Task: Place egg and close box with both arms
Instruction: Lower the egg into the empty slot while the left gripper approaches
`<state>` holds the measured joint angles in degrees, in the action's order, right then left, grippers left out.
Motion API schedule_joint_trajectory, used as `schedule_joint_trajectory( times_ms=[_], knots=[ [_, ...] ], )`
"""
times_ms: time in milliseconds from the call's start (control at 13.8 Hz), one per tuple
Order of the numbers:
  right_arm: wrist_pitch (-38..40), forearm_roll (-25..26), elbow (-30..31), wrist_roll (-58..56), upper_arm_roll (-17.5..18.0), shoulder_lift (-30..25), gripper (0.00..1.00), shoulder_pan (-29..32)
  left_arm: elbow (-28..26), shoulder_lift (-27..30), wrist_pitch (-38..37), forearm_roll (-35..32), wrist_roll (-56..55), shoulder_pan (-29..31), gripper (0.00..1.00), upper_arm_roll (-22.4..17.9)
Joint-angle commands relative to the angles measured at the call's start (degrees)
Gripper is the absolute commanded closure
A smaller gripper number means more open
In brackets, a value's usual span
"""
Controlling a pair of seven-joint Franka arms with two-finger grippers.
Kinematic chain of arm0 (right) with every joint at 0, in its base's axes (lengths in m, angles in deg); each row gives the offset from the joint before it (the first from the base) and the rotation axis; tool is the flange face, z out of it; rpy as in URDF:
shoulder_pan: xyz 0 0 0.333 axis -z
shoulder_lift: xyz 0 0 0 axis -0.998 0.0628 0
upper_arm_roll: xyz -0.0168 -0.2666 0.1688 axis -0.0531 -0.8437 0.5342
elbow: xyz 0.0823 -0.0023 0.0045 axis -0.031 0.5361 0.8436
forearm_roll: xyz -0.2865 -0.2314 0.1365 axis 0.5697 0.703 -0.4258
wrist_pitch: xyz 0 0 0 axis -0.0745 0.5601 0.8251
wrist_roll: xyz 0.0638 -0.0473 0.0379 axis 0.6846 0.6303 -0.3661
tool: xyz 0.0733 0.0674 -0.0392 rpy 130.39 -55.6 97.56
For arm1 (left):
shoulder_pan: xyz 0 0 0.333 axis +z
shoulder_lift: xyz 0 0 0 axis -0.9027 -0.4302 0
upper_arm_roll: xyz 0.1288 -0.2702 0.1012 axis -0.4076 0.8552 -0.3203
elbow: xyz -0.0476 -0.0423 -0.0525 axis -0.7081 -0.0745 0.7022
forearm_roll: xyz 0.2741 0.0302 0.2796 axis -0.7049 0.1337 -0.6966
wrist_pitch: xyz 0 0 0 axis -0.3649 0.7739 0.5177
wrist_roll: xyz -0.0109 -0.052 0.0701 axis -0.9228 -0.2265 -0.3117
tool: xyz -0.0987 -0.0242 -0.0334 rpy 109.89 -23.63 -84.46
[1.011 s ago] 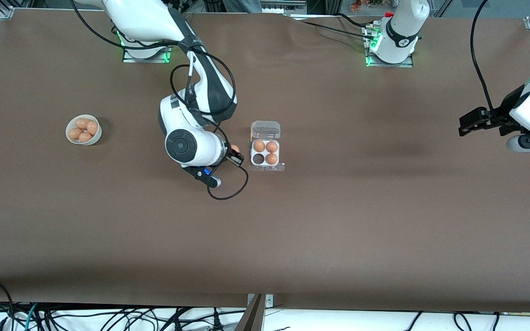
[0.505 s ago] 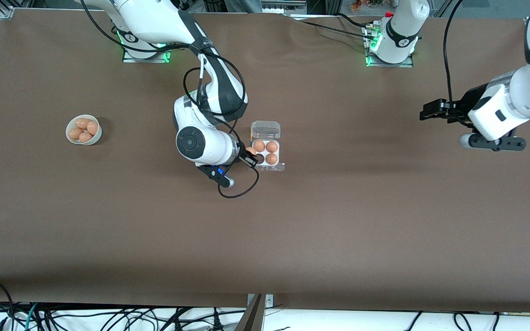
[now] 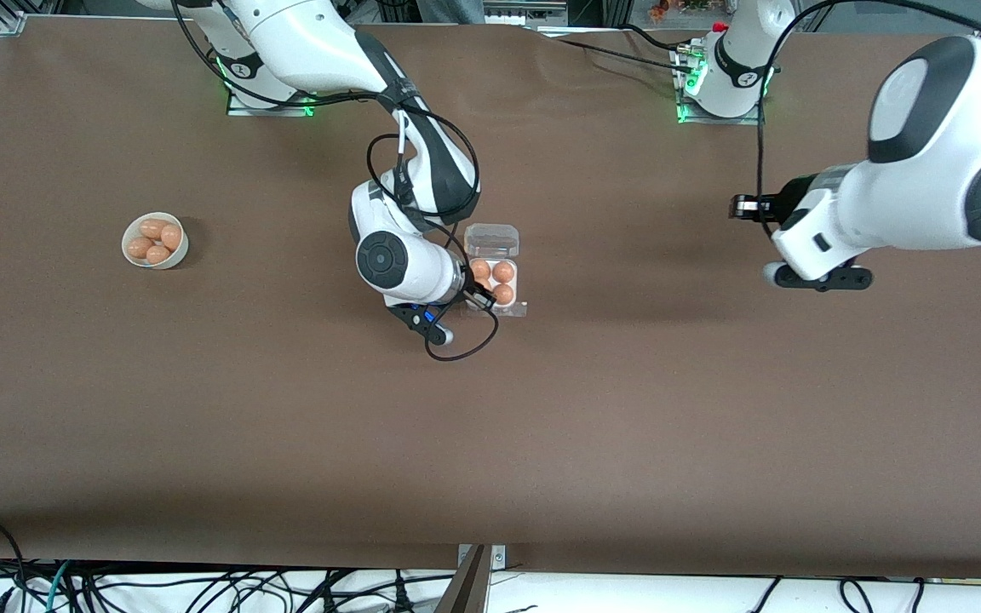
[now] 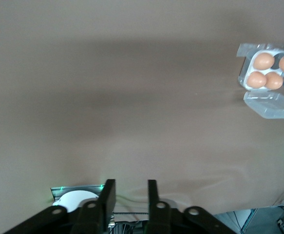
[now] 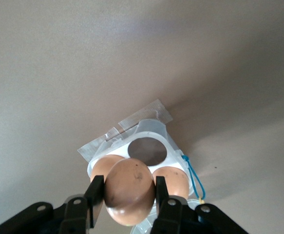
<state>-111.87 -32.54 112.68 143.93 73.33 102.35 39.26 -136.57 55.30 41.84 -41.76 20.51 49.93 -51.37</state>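
Orange-brown and smooth, the egg (image 5: 130, 190) is riding pinched in my right gripper (image 5: 129, 195), which is now over the box (image 3: 493, 271) by its one empty cup, so I think dropping it in comes next. My left gripper (image 4: 127, 200) is coming in from its end of the table, fingers partly apart and holding nothing. I am seeing no words anywhere.

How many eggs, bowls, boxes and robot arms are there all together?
Eggs: 8 (4 in the bowl, 3 in the box, 1 in the right gripper)
Bowls: 1
Boxes: 1
Arms: 2
Total: 12
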Motion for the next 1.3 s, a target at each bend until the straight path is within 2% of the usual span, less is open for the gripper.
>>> schedule_joint_trajectory(
  times_ms=[0, 289, 433, 650, 722, 794, 866, 939, 1227],
  knots=[
    [-0.6, -0.9, -1.8, 0.8, 0.2, 1.6, 0.61, 0.1, 1.1, -2.3, -2.2, 1.1, -1.0, -2.0, 0.9, -0.5],
    [-0.6, -0.9, -1.8, 0.7, 0.3, 2.1, 0.61, 0.1, 1.5, -5.0, -2.2, 1.6, -1.0, -5.3, 0.91, -0.5],
    [-0.6, -0.9, -1.8, 0.9, 0.3, 2.5, 0.59, 0.0, 1.5, -6.0, -2.2, 6.0, -1.1, -5.6, 0.92, -0.5],
    [-0.6, -1.0, -1.8, 1.0, 0.4, 2.6, 0.56, 0.0, 1.6, -6.9, -2.2, 8.1, -1.2, -6.7, 0.93, -0.5],
    [-0.6, -1.0, -1.8, 1.1, 0.4, 2.8, 0.52, 0.0, 1.6, -7.4, -2.2, 9.0, -1.5, -7.6, 0.93, -0.5],
    [-0.6, -1.0, -1.8, 1.1, 0.4, 2.9, 0.38, 0.0, 1.6, -7.6, -2.1, 9.2, -2.1, -7.6, 0.93, -0.5],
    [-0.6, -1.0, -1.8, 1.1, 0.4, 2.8, 0.16, 0.0, 1.6, -8.2, -2.1, 9.9, -2.4, -7.7, 0.93, -0.5],
    [-0.6, -0.9, -1.8, 0.8, 0.3, 2.7, 0.0, 0.0, 1.6, -8.6, -2.1, 11.2, -2.4, -7.7, 0.93, -0.5],
    [0.2, -0.5, -3.0, 0.5, 0.1, 2.2, 0.0, 0.6, 1.6, -9.8, -2.1, 12.1, -3.2, -9.8, 0.93, -0.5]
  ],
)
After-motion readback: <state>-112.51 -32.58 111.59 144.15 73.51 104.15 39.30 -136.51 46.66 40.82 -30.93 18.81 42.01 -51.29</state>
